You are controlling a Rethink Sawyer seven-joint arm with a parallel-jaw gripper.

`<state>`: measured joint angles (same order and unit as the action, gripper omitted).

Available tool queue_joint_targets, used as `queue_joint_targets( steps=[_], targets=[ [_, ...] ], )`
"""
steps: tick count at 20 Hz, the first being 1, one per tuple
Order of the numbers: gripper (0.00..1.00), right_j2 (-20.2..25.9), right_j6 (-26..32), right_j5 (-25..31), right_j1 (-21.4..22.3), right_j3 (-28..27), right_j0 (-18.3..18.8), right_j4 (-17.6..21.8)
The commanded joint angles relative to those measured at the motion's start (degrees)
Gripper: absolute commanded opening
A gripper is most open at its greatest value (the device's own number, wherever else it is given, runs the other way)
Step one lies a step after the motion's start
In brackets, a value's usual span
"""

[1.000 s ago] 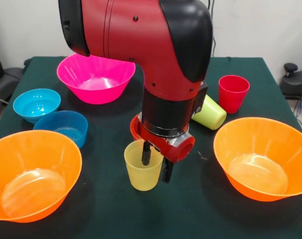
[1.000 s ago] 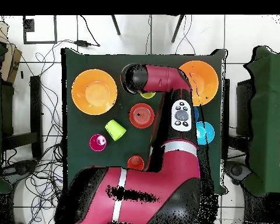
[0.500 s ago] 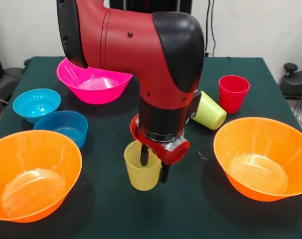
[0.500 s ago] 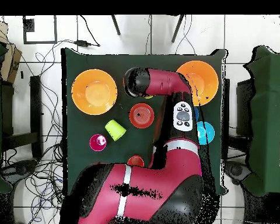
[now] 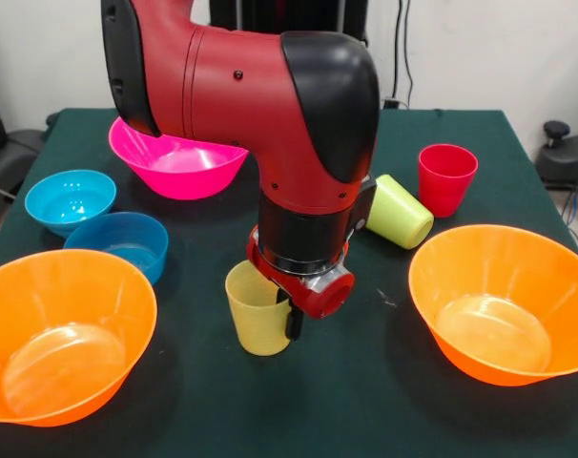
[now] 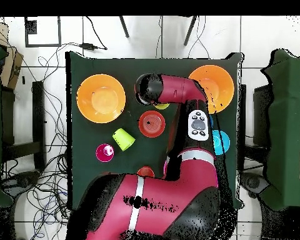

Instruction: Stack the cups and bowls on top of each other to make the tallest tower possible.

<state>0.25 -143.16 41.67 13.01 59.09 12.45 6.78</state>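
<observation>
From my station I see the gripper (image 5: 281,310) down at the pale yellow cup (image 5: 258,310) near the middle of the dark green table (image 5: 365,401); one finger goes down inside the cup at its rim and the other shows dark on the outside wall, so the hand looks closed on that wall. The cup is ribbed, translucent and tapered, mouth up and leaning slightly; I cannot tell whether its base touches the cloth.

The lime green cup (image 5: 400,212) lies on its side beside the upright red-pink cup (image 5: 446,177), the two close together; below them sits a large orange bowl (image 5: 501,303), open side up, its floor paler than its walls. A second large orange bowl (image 5: 60,334) sits at the opposite near corner; just behind it the darker blue bowl (image 5: 119,244) and the light blue bowl (image 5: 70,199) stand almost touching. The magenta pink bowl (image 5: 179,162) is farther back, partly hidden by the arm (image 5: 260,86).

From above I see the small red-orange bowl (image 6: 152,123) beside the arm, and a sliver of the orange cup (image 6: 144,171) at the arm's edge.
</observation>
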Motion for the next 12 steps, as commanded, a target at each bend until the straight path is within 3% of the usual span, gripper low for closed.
queue_joint_targets(
  steps=[1,5,12],
  targets=[
    [0.00,5.4,9.0,-3.9,-0.4,4.5,0.2,4.0],
    [0.00,4.7,7.5,-4.5,1.3,6.0,-0.1,3.9],
    [0.00,5.5,10.0,-3.2,10.7,12.8,0.0,3.3]
  ],
)
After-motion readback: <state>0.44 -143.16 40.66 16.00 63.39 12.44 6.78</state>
